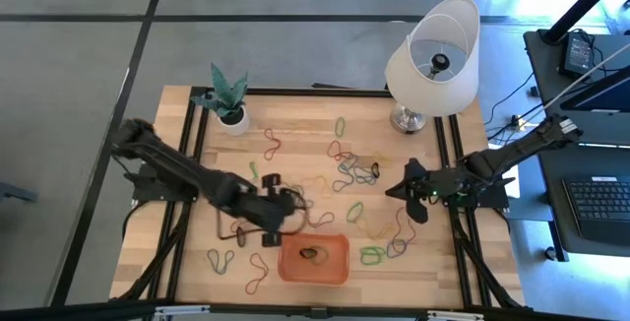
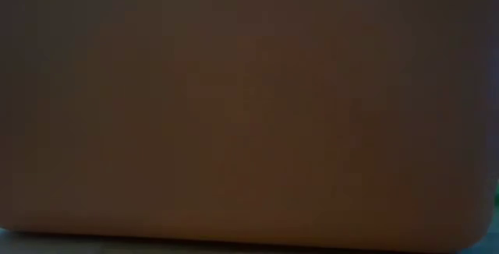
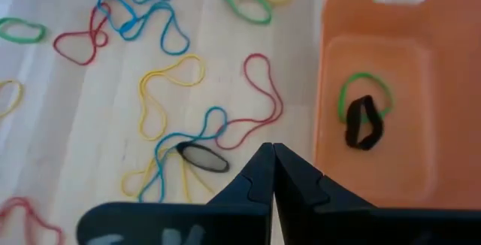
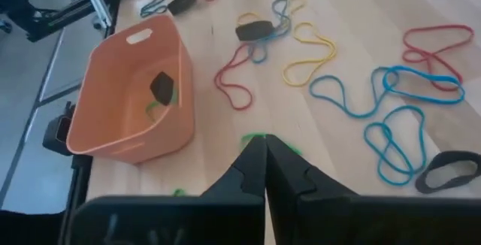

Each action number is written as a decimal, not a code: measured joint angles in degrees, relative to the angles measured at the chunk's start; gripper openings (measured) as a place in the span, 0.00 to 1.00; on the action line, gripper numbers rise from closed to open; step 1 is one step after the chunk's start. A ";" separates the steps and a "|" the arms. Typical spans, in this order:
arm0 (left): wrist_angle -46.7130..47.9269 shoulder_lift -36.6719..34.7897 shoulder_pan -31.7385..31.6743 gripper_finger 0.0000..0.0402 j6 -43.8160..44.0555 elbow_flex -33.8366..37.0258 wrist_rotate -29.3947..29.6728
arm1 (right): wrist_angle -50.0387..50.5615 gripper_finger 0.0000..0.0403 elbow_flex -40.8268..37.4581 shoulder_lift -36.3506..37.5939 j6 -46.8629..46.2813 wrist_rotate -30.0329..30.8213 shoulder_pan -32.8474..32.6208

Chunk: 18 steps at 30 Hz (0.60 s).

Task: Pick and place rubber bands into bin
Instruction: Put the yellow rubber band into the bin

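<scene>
The wooden desk carried scattered rubber bands, an orange bin, a white lamp and a potted plant.

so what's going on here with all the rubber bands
Two robot arms are clearing rubber bands off a wooden table into an orange bin. The bin holds a green band and a black band; many coloured ones lie scattered on the table. The left gripper is shut beside the bin, with nothing visibly between its fingers. The right gripper is shut too, moving over the table's right side.
</scene>
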<state>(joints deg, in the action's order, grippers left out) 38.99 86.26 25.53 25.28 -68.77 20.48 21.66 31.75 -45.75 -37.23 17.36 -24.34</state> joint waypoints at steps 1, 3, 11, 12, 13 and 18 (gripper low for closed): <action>-2.14 -2.69 0.40 0.00 0.37 3.19 0.58 | 0.79 0.00 1.59 -2.01 -0.02 -0.04 0.00; -5.58 -7.92 1.21 0.00 0.74 9.02 2.35 | 3.18 0.00 5.16 -6.64 -0.08 -0.10 0.00; -8.13 -27.41 2.59 0.00 1.15 23.95 3.78 | 20.86 0.00 23.14 -28.97 -9.53 -5.22 0.02; -7.95 -29.67 2.63 0.00 1.13 25.12 3.75 | 23.02 0.00 24.96 -31.60 -9.62 -7.18 0.02; -7.47 -31.79 2.63 0.00 1.02 26.16 3.72 | 24.70 0.01 26.56 -34.27 -9.77 -8.69 0.00; -4.17 -40.87 2.61 0.00 -2.49 29.68 3.45 | 28.27 0.07 30.67 -45.15 -9.82 -12.10 -0.85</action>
<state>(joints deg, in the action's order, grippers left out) 34.82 45.39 28.14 22.78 -39.09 23.93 49.93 62.42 -90.89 -47.05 5.27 -25.19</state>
